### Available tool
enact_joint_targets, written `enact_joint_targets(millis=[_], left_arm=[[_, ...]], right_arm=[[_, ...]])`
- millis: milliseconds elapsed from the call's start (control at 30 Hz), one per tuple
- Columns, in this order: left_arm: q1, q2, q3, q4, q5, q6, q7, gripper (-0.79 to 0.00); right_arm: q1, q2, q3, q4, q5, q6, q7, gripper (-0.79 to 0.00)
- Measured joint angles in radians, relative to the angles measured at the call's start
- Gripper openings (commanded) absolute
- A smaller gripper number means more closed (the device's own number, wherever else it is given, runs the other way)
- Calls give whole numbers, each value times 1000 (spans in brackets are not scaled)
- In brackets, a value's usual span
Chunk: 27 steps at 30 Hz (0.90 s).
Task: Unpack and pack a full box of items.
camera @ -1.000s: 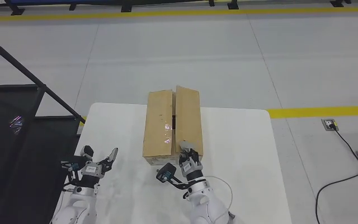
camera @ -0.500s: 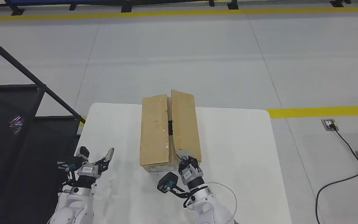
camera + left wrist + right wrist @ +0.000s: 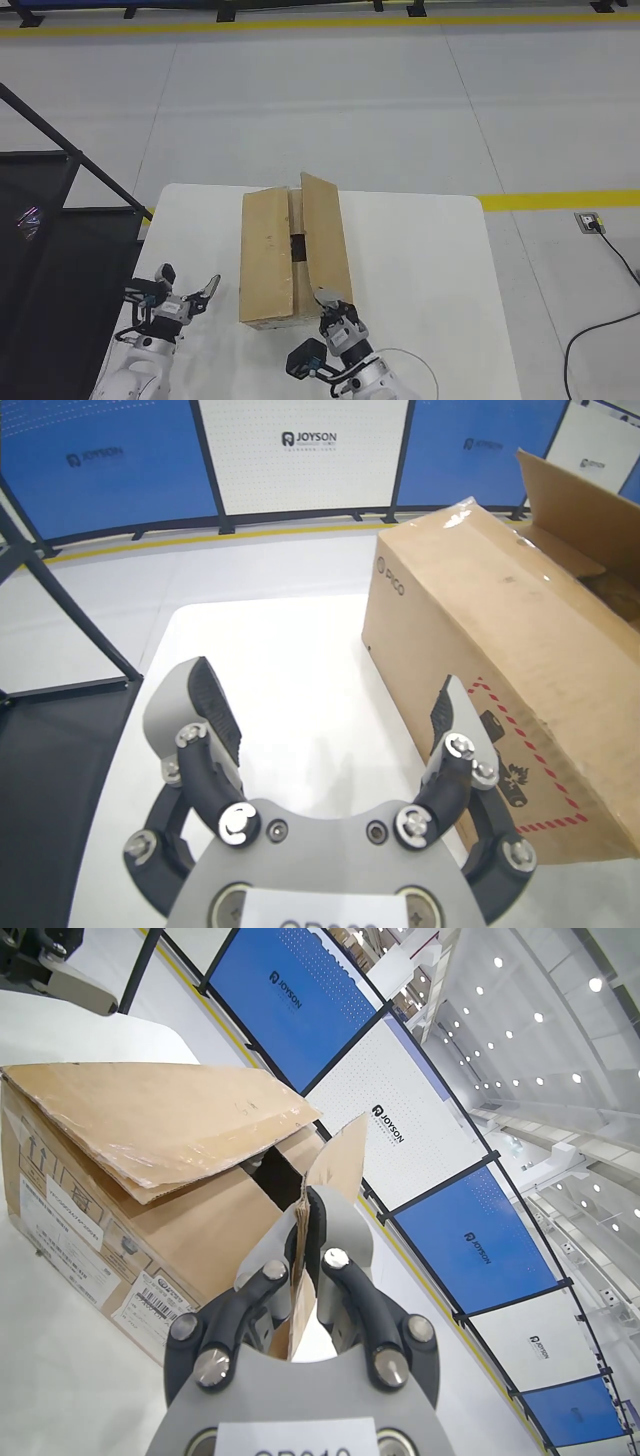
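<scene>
Right gripper (image 3: 335,315) pinches flap (image 3: 340,1158) of box (image 3: 268,255), lower centre of top view; left gripper (image 3: 190,280) open, empty, lower left. Risk: pull drags unbraced box or tears flap.

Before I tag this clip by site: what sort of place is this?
Probably a large industrial hall used as a test area: blue and white partition panels fence it, a yellow line marks the pale floor, and rows of lights dot a high ceiling.
</scene>
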State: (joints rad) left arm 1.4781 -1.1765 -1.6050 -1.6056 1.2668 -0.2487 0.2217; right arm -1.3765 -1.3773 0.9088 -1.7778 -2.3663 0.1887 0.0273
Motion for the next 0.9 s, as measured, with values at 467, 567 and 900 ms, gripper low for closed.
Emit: enact_joint_targets(millis=[467,567,900], left_arm=[[66,21,-23,-1,136,-182,65,0],[76,23,-10,-13,164,-202,77,0],[58,22,55,-35,213,-222,65,0]], right_arm=[[-94,28,87,-117,132,-167,-211,0],[-122,40,127,-157,200,-249,-292,0],[-203,68,230,-251,266,-351,-350,0]])
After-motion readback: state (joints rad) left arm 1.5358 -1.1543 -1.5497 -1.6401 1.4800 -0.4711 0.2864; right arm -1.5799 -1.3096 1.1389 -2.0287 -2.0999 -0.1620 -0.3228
